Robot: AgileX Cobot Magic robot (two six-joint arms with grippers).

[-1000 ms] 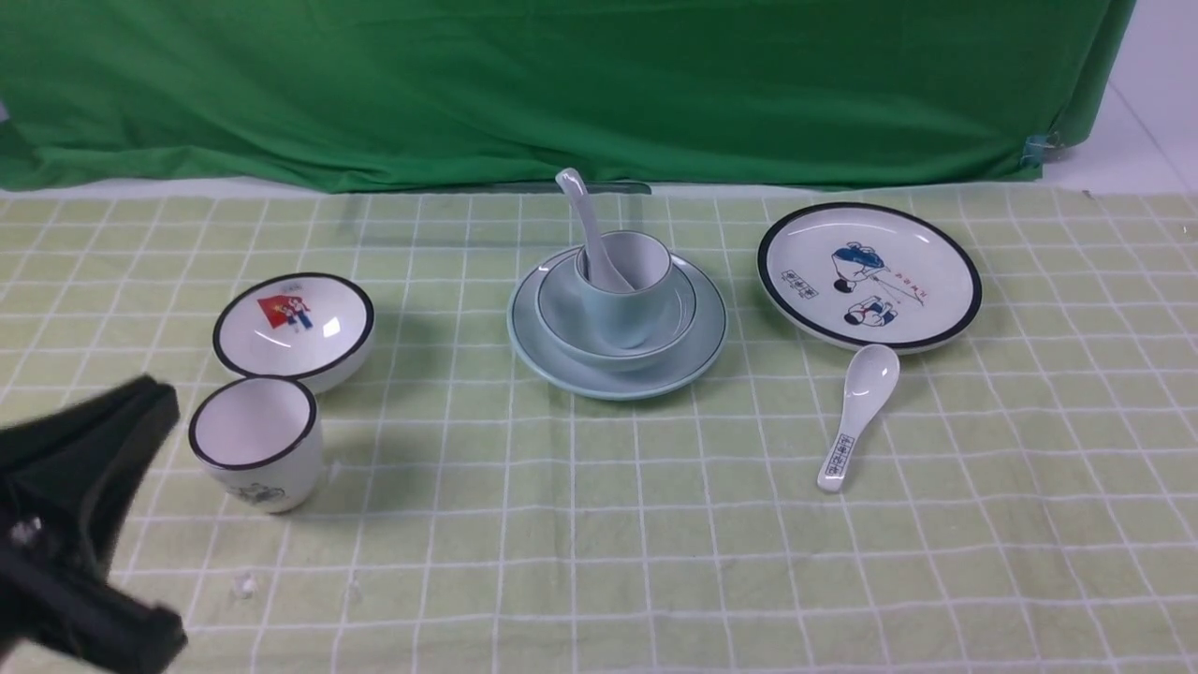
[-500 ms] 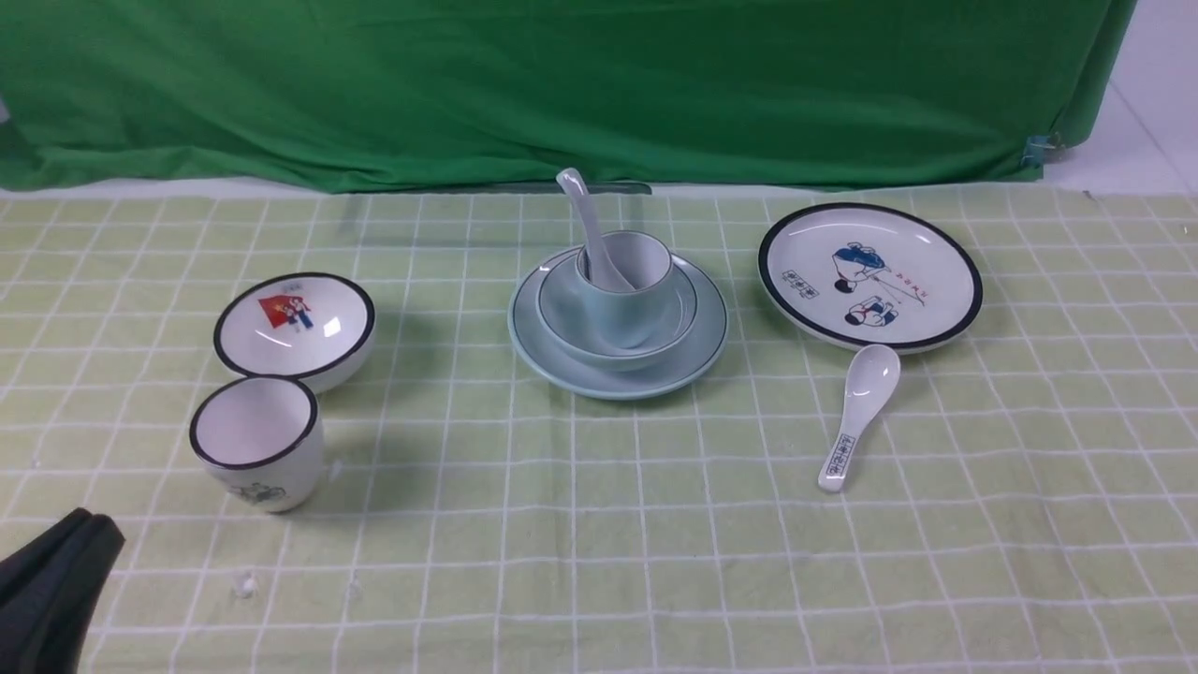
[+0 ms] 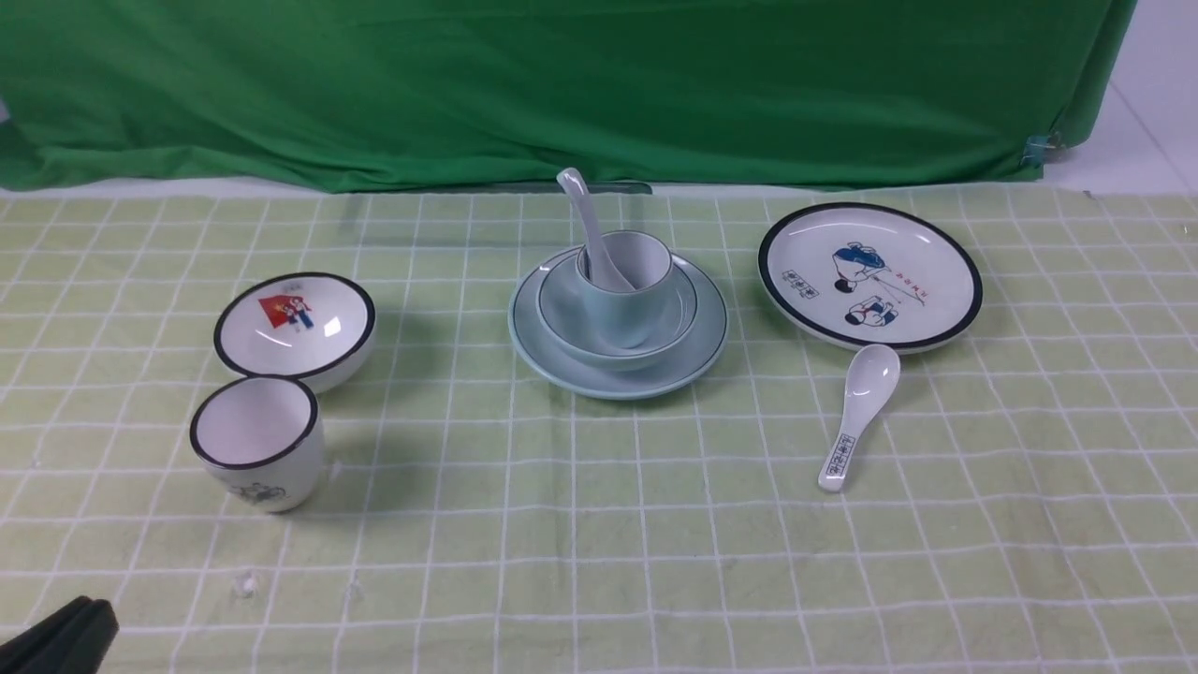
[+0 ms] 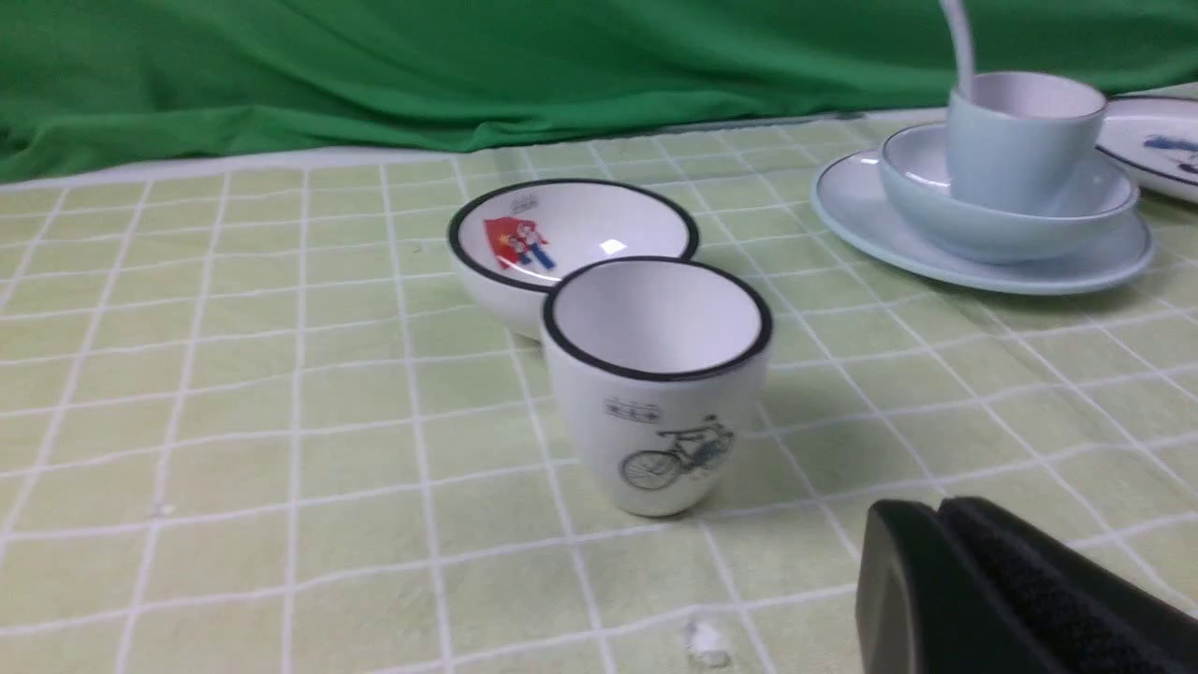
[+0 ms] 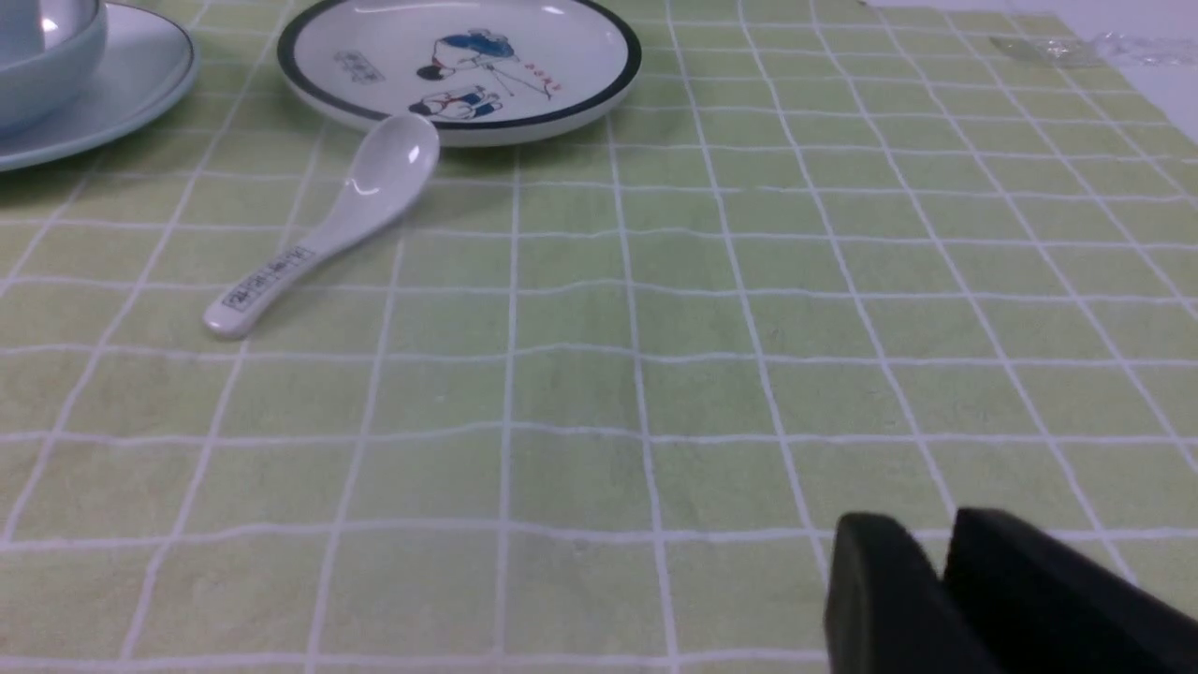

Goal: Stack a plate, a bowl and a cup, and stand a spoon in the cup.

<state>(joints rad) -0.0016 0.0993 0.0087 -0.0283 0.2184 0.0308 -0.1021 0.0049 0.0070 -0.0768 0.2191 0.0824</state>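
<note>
The pale blue-green plate [image 3: 683,360] lies at the table's middle. The pale blue-green bowl [image 3: 569,329] sits on it, the cup [image 3: 625,300] stands in the bowl, and the plain spoon [image 3: 585,220] stands in the cup, handle leaning back-left. The stack also shows in the left wrist view: plate [image 4: 936,267], bowl [image 4: 1001,234], cup [image 4: 1015,140]. My left gripper [image 3: 89,608] is shut and empty at the front left corner, its tips [image 4: 936,510] near the black-rimmed cup. My right gripper [image 5: 936,538] is part open and empty, out of the front view.
A white black-rimmed bowl with a red picture [image 3: 295,328] and a white black-rimmed cup [image 3: 257,454] stand at the left. A white cartoon plate [image 3: 870,274] and a marked white spoon [image 3: 856,412] lie at the right. A green curtain [image 3: 562,84] hangs behind.
My left gripper has drawn back toward the front left corner, away from the black-rimmed cup. The stack and the other dishes have not moved.
</note>
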